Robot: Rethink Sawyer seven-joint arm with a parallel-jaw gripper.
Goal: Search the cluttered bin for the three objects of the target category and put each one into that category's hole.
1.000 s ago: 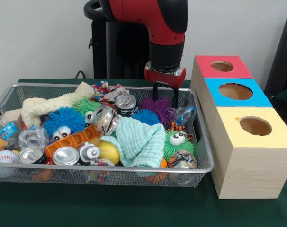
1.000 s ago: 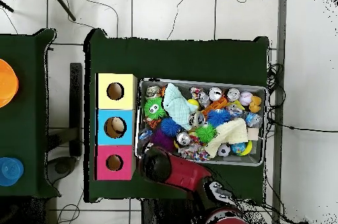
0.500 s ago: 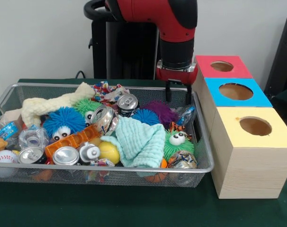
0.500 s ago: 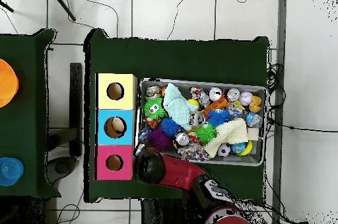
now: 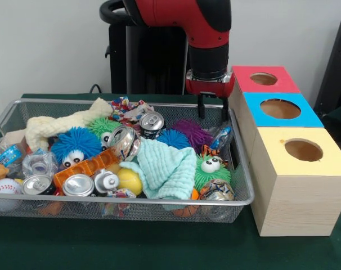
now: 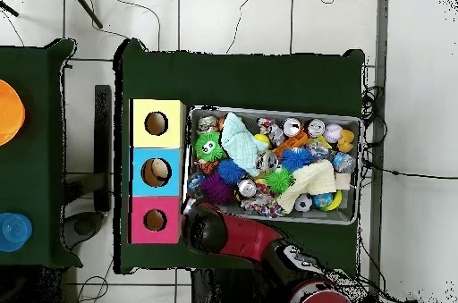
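The wire mesh bin [image 5: 131, 201] is full of mixed clutter; it also shows in the overhead view [image 6: 268, 110]. One see-through bottle [image 5: 220, 136] with a blue label lies at the bin's right wall, by the purple spiky ball [image 5: 188, 129]. Another crumpled bottle [image 5: 40, 163] lies at the left, and a third [image 5: 7, 156] with a blue label lies at the far left. My gripper [image 5: 211, 111] is open and empty, hanging above the bin's far right corner, just above the right bottle. The blue-topped box's hole [image 5: 279, 108] is to its right.
The red-topped box [image 5: 264, 79] and the yellow-topped box [image 5: 301, 151] flank the blue one along the bin's right side. Drink cans [image 5: 78, 185], spiky balls with eyes [image 5: 75, 146], a mint cloth [image 5: 166, 166] and a cream rope toy [image 5: 58, 125] fill the bin.
My gripper has moved right, from over the purple spiky ball to the bin's far right corner, and has risen slightly. Only the purple spiky ball in the bin has moved, slightly right.
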